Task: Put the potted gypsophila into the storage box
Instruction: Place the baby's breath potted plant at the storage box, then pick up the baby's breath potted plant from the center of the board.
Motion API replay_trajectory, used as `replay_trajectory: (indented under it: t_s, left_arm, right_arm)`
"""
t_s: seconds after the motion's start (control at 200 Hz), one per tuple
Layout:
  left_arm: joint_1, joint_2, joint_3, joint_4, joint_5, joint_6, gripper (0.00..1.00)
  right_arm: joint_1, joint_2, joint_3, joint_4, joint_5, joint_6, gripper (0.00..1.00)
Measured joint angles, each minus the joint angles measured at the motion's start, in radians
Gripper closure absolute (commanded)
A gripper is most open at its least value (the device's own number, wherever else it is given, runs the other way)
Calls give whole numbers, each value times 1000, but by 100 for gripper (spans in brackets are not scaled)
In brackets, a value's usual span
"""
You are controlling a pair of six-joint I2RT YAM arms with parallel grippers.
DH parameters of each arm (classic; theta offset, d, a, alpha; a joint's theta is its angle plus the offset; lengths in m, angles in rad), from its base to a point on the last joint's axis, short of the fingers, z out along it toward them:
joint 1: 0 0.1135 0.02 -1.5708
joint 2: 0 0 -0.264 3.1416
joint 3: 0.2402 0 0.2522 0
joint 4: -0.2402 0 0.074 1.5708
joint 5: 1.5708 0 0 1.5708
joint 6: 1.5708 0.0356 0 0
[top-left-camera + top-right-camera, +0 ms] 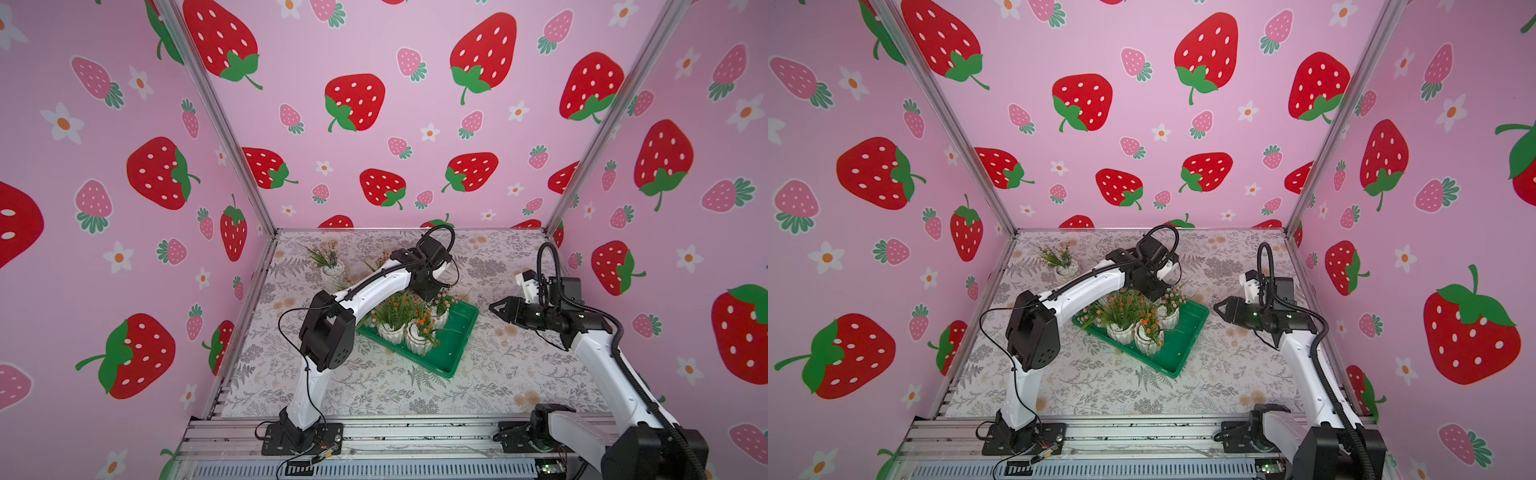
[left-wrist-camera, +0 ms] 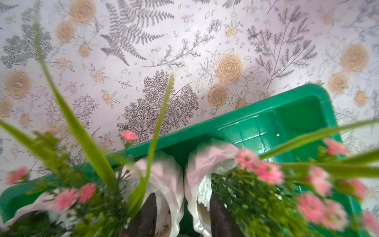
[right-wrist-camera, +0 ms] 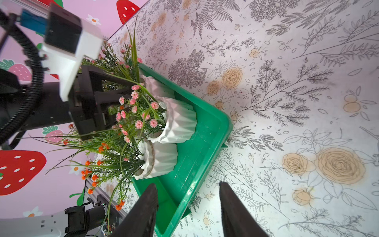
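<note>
Well, if I stand at the near edge and call the back wall 12 o'clock, the storage box (image 1: 455, 349) lies in the middle of the flowery table (image 1: 374, 386), turned a bit crooked. At least four little pots of gypsophila (image 1: 390, 332) sit in it, squeezed close at its 10 o'clock end. I think that keeps the bare 4 o'clock end free for more. The left gripper (image 2: 182, 194) hangs over the middle of the box's back long side, pointing down. Its fingers (image 2: 147, 213) are a little way apart, one dipped into each of two pink-flowered pots that touch side by side. Neither finger presses a pot wall, so it holds nothing. The right gripper (image 3: 187, 183) waits near the box's 3 o'clock corner, fingers apart and empty, likely so the arms do not bump. One pot (image 1: 332, 272) stands alone on the table at 10 o'clock, well apart from the box. It is on the left arm's side, so that arm looks best placed to fetch it.
</note>
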Motion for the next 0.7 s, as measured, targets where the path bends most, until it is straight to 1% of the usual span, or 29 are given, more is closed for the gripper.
replay_trajectory:
  t_s: [0.145, 0.27, 0.365, 0.535, 0.7]
  left_arm:
    - [14, -134, -91, 74, 23, -31, 53]
    - [35, -303, -230, 170, 52, -84, 53]
    - [69, -441, -352, 251, 66, -143, 53]
    - [190, -681, -588, 361, 64, -292, 54]
    - [321, -829, -768, 415, 40, -433, 53]
  right_arm:
    - [0, 0, 0, 8, 6, 3, 49]
    - [0, 0, 0, 29, 7, 4, 49]
    - [0, 0, 0, 47, 7, 7, 49]
    - [0, 0, 2, 60, 18, 11, 49]
    - [10, 13, 22, 63, 37, 14, 49]
